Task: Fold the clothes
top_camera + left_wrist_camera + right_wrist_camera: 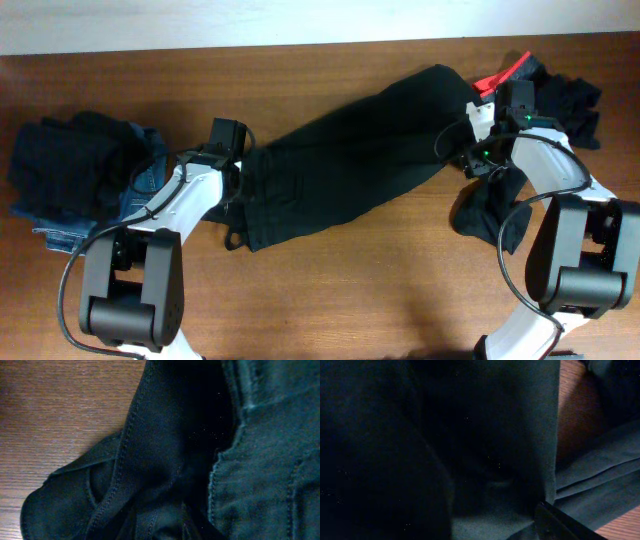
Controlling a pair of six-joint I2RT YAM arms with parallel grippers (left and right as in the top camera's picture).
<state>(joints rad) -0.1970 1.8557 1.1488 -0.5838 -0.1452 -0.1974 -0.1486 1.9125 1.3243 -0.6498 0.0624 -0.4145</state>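
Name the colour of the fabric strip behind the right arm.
The strip is red; overhead shows it best.

I have open wood on the brown wooden table (370, 290) along the near side between the two arm bases (130, 300), and again at the far left. The long black garment (350, 150) bars the middle on a diagonal. A heap of black clothes (70, 160) on blue denim jeans (60, 228) blocks the left end. A red-edged black piece (500, 75) and a dark crumpled heap (570, 105) crowd the far right corner.
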